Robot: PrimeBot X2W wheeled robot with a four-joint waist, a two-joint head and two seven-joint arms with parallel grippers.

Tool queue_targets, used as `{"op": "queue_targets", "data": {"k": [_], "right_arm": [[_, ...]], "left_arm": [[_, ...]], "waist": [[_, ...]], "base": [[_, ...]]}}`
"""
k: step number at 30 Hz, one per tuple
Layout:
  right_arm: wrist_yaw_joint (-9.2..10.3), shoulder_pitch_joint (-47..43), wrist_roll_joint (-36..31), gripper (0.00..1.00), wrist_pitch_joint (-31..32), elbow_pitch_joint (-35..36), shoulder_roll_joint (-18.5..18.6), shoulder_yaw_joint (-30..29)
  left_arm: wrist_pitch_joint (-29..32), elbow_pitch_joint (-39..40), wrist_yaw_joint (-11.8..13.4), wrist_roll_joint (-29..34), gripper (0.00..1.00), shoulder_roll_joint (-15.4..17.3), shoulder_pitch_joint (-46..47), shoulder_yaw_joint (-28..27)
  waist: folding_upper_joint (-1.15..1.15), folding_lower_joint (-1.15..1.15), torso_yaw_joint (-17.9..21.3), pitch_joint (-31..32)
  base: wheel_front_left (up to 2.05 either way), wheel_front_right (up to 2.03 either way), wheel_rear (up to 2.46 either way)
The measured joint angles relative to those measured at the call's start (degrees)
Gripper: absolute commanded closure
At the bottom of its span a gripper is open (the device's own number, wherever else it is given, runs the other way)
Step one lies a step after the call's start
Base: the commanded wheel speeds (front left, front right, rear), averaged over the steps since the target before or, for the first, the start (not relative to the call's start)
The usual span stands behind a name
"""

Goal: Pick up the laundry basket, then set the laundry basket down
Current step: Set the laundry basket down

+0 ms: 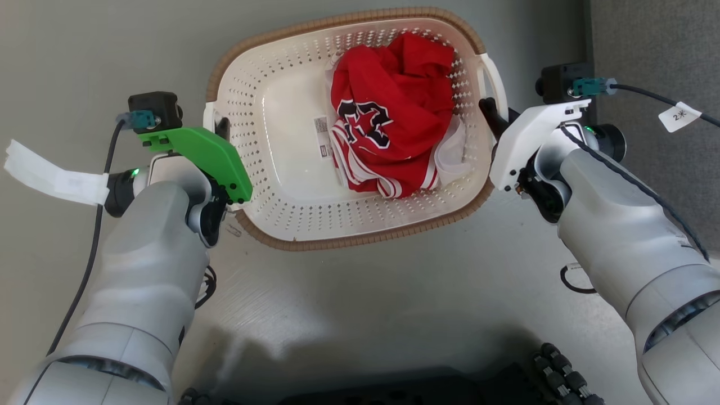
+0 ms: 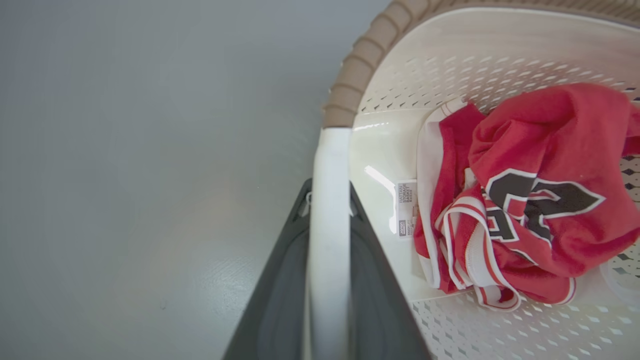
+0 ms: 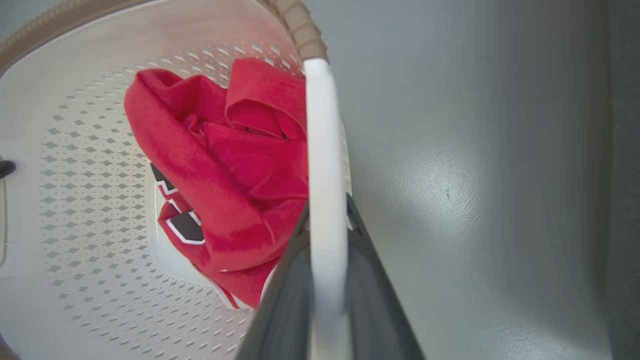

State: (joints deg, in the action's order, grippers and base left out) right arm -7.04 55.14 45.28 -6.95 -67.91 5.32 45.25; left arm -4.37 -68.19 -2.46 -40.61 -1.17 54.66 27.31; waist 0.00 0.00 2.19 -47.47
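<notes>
Closest to the left wrist lens, the left handle (image 2: 327,225) of the laundry basket (image 2: 357,70) is being pinched between the two dark fingers (image 2: 280,280) of the left gripper (image 2: 328,187), with one finger pressed against each side of the white bar. In the right wrist view the right handle (image 3: 322,175) is likewise being clamped by the right gripper (image 3: 327,205), its fingers (image 3: 370,290) closed on the bar from both sides.

In the head view the laundry basket (image 1: 270,112) is being held between the two arms, in the upper middle of the picture, over a grey floor (image 1: 394,292). Whether it is being rested on that floor or kept clear of it cannot be told. The left gripper (image 1: 222,128) is being partly hidden beneath a green cover (image 1: 208,154) at the basket's left end. The right gripper (image 1: 492,112) is being shown ahead of a white cover (image 1: 529,135) at the right end.

A crumpled red garment (image 1: 394,112) with white trim and dark lettering is being kept in the right half of the basket, against the perforated wall there. A small label (image 1: 322,138) is being shown on the bare bottom, just beside the garment.
</notes>
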Motion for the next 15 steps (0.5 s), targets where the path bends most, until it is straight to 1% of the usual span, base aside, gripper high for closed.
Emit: {"op": "queue_targets", "data": {"k": [15], "right_arm": [[0.15, 1.26, -0.81, 1.0, -3.44, -0.94, 0.03, 0.51]], "left_arm": [[-4.49, -0.31, -0.1, 1.12, 1.0, -0.19, 1.29, 0.82]], "waist": [[0.0, 0.0, -0.14, -2.53]], "base": [[0.0, 0.0, 0.0]]}}
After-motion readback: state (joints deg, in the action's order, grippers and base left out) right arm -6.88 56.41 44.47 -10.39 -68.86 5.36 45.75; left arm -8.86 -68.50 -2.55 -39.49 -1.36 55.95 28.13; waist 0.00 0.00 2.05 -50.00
